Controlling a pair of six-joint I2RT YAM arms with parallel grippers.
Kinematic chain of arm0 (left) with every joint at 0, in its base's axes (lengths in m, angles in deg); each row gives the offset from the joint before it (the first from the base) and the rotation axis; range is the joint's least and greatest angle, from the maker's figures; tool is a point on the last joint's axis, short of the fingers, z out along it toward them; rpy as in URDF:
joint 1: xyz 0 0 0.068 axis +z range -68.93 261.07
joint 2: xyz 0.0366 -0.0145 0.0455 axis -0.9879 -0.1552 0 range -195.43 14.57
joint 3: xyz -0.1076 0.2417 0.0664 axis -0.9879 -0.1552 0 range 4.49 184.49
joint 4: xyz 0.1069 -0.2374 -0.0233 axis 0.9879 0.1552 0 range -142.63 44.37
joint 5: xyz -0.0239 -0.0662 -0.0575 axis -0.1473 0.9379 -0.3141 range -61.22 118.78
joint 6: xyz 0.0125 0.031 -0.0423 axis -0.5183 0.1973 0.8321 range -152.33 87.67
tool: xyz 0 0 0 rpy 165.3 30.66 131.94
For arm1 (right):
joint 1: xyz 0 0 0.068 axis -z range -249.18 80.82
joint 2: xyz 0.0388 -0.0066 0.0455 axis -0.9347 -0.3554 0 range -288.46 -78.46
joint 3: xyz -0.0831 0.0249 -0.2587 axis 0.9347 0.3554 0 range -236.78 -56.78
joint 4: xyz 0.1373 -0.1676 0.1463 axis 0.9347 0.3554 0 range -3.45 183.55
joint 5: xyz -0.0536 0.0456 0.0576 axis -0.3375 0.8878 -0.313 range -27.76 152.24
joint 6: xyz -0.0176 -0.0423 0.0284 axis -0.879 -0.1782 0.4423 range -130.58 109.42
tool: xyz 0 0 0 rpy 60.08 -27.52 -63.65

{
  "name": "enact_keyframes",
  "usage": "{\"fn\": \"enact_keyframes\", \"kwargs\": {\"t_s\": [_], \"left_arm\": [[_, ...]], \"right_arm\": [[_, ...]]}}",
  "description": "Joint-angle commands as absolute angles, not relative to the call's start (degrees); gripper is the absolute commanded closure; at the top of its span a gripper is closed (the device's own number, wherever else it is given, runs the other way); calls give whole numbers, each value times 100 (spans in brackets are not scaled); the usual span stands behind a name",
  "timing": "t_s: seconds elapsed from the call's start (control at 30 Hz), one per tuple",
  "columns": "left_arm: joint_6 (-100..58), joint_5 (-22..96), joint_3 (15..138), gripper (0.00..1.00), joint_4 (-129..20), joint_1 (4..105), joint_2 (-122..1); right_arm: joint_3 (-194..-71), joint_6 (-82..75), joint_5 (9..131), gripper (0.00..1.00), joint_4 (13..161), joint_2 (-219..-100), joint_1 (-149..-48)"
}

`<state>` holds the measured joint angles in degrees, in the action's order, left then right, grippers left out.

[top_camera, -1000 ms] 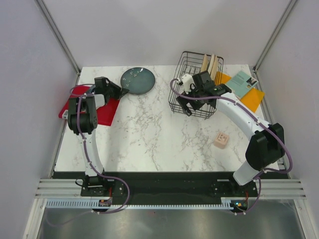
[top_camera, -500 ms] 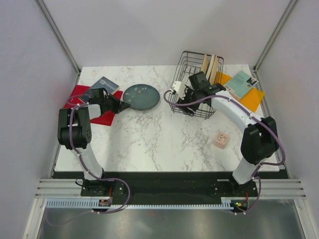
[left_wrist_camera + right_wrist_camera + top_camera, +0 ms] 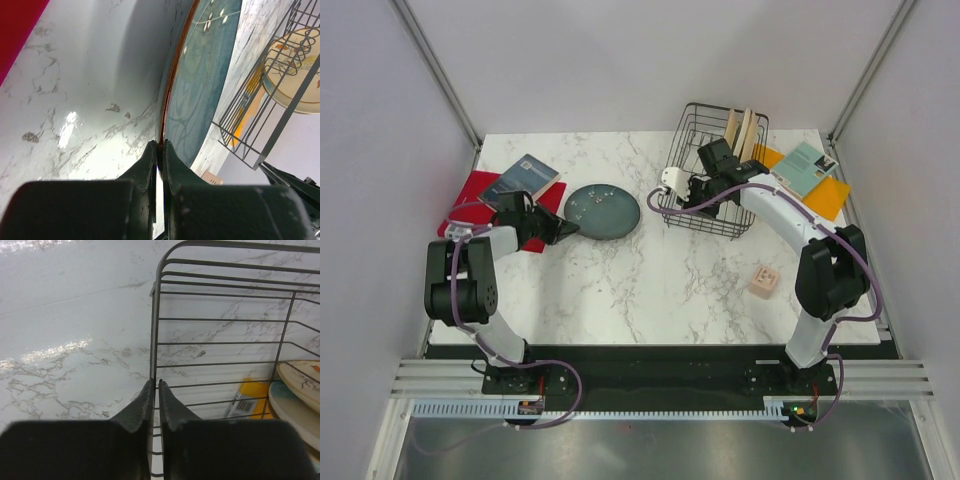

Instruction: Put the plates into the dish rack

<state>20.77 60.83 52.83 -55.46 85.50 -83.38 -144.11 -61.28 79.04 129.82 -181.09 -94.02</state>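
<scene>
A dark teal plate (image 3: pixel 603 211) with pale specks hangs just above the marble left of centre, and my left gripper (image 3: pixel 565 228) is shut on its near-left rim. In the left wrist view the plate (image 3: pixel 200 90) runs edge-on away from the left gripper (image 3: pixel 160 146). The black wire dish rack (image 3: pixel 720 215) stands at the back right with cream plates (image 3: pixel 742 130) upright in it. My right gripper (image 3: pixel 692 192) is at the rack's near end. In the right wrist view the right gripper (image 3: pixel 155 382) is shut on an upright wire of the dish rack (image 3: pixel 153 330), with plates (image 3: pixel 295 390) lying inside.
A red board (image 3: pixel 470 195) with a dark book (image 3: pixel 525 175) on it lies at the left edge. A teal book (image 3: pixel 805 165) rests on an orange board (image 3: pixel 830 200) right of the rack. A small pink block (image 3: pixel 763 281) sits at the front right.
My left arm has carried the teal plate nearer. My right gripper has stayed at the rack's near end and gone from open to shut on its wire.
</scene>
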Motion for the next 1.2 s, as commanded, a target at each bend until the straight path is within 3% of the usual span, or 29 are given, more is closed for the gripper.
{"fn": "enact_keyframes", "kwargs": {"t_s": [0.0, 0.1, 0.27, 0.33, 0.57, 0.6, 0.77, 1.17], "left_arm": [[1777, 6183, 5196, 98, -5852, 8573, -7763], [1742, 6156, 5099, 98, -5826, 8582, -7640], [1689, 6148, 5011, 98, -5799, 8608, -7561], [1715, 6148, 4993, 98, -5799, 8608, -7552], [1724, 6139, 4958, 98, -5852, 8626, -7490], [1724, 6130, 4949, 98, -5852, 8617, -7482], [1680, 6095, 4791, 98, -5843, 8670, -7350], [1627, 5998, 4378, 98, -5799, 8801, -6911]], "right_arm": [[-14704, -6806, 8263, 97, 13295, -18182, -9379], [-14730, -6894, 8255, 98, 13401, -18244, -9379], [-14985, -6789, 8272, 74, 13577, -18280, -9388], [-14959, -6850, 8333, 71, 13586, -18192, -9379], [-14968, -6894, 8070, 67, 13700, -18568, -9388], [-14985, -6938, 8061, 68, 13752, -18630, -9388], [-15284, -7087, 8227, 100, 13876, -18842, -9388], [-15223, -8625, 8281, 100, 14465, -18543, -9555]]}}
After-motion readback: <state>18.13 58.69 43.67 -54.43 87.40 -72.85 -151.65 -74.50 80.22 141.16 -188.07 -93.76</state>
